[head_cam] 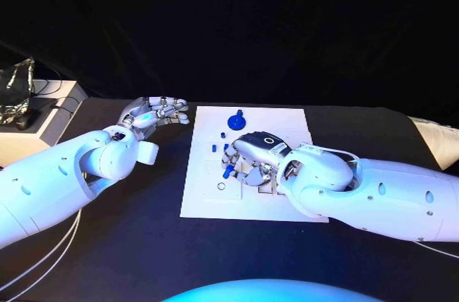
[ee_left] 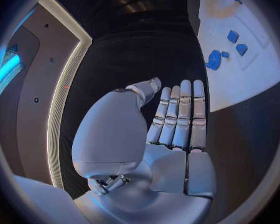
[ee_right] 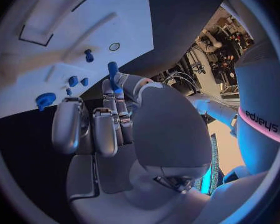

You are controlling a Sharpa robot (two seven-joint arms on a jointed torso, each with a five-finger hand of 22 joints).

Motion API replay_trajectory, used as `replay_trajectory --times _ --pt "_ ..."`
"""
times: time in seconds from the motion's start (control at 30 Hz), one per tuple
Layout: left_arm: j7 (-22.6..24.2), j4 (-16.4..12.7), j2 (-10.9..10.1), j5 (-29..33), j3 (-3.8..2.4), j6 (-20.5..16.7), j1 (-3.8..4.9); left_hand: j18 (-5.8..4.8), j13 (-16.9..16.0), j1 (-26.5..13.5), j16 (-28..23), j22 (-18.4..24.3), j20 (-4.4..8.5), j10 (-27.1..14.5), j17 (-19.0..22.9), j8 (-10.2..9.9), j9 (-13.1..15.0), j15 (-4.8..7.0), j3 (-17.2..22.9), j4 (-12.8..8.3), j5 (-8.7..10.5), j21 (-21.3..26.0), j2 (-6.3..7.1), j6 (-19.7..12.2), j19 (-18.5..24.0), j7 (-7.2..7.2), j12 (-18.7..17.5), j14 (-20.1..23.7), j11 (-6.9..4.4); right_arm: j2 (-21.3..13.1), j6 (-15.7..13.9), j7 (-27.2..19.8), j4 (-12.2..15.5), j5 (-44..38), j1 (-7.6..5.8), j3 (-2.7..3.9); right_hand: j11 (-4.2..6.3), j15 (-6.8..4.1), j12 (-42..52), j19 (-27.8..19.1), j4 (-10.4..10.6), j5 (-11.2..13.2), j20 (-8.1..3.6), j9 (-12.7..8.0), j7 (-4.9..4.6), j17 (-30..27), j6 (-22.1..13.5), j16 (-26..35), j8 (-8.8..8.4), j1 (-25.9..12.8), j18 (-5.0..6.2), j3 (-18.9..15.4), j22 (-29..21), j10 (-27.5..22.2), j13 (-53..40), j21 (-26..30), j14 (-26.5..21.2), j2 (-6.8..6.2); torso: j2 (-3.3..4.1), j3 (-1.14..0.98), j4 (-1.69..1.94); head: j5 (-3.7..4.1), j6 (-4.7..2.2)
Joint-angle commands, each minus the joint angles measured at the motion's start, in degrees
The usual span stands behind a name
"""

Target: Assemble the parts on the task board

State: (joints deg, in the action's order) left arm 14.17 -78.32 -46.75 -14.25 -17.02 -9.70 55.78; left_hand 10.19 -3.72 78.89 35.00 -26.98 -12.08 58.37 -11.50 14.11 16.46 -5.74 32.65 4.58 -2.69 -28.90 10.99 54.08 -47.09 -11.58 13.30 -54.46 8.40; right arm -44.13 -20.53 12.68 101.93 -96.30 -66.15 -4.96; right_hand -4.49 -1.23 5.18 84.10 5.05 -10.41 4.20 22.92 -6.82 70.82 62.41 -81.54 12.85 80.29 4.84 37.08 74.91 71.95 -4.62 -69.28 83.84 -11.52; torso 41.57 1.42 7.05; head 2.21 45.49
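Head camera overhead; wrist cameras close behind hands; all share task board (head_cam: 251,202).

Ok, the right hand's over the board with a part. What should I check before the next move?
1. Right hand has the blue peg: ok, pinched between the thumb and a finger.
2. Peg tip touching the task board: no, held above it.
3. Round hole unobstructed: ok.
4. Left hand off the board: ok, beside it, holding nothing.
5. Round blue part clear of the right hand: ok, lies apart from it.
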Motion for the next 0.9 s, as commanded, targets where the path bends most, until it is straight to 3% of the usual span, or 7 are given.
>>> replay_trajectory --times 0.03,0.43,0.9 --pt "0.3 -0.1 0.2 0.3 -0.05 0.9 -0.01 0.10 -0.1 0.3 -0.3 0.1 0.01 0.2 -0.1 0.1 0.0 -0.08 -0.3 -0.1 -0.13 0.2 0.05 0.4 -0.6 0.07 -0.2 -0.2 0.25 1.0 -1.3 -1.3 -0.3 -4.1 0.73 -0.15 1.47 -0.40 0.0 1.4 -0.1 -0.4 -0.31 1.2 -0.02 -0.1 0.3 0.1 0.20 0.8 -0.91 0.3 3.3 1.7 -0.1 -0.3 2.4 1.22 0.14 0.04 0.04 -0.37 0.04" --pt "0.2 -0.1 0.1 0.3 -0.05 0.8 -0.02 0.10 -0.1 0.4 -0.4 0.1 0.02 0.3 -0.2 0.2 0.0 -0.08 -0.4 0.0 -0.13 0.3 0.00 0.4 -0.7 0.07 -0.4 -0.2 0.26 3.2 -0.5 -0.9 -2.3 -6.2 2.16 -0.63 1.44 -0.38 -0.1 1.3 -0.3 -0.5 -0.31 1.3 -0.07 -0.1 0.3 0.1 0.23 0.8 -0.90 0.5 3.3 1.7 -0.1 -0.3 2.4 1.22 0.20 0.00 0.04 -0.79 0.51" --pt "0.2 0.0 0.0 0.3 -0.05 0.8 -0.02 0.10 -0.1 0.4 -0.4 0.1 0.02 0.3 -0.2 0.2 0.0 -0.08 -0.4 0.0 -0.13 0.3 0.00 0.4 -0.7 0.07 -0.4 -0.2 0.26 3.6 1.0 -0.7 -3.0 -7.1 2.61 -0.92 1.44 -0.38 -0.1 1.3 -0.3 -0.5 -0.31 1.3 -0.07 -0.1 0.3 0.1 0.23 0.8 -0.90 0.5 3.3 1.7 -0.1 -0.3 2.4 1.22 0.17 -0.02 -0.02 -1.00 0.95"
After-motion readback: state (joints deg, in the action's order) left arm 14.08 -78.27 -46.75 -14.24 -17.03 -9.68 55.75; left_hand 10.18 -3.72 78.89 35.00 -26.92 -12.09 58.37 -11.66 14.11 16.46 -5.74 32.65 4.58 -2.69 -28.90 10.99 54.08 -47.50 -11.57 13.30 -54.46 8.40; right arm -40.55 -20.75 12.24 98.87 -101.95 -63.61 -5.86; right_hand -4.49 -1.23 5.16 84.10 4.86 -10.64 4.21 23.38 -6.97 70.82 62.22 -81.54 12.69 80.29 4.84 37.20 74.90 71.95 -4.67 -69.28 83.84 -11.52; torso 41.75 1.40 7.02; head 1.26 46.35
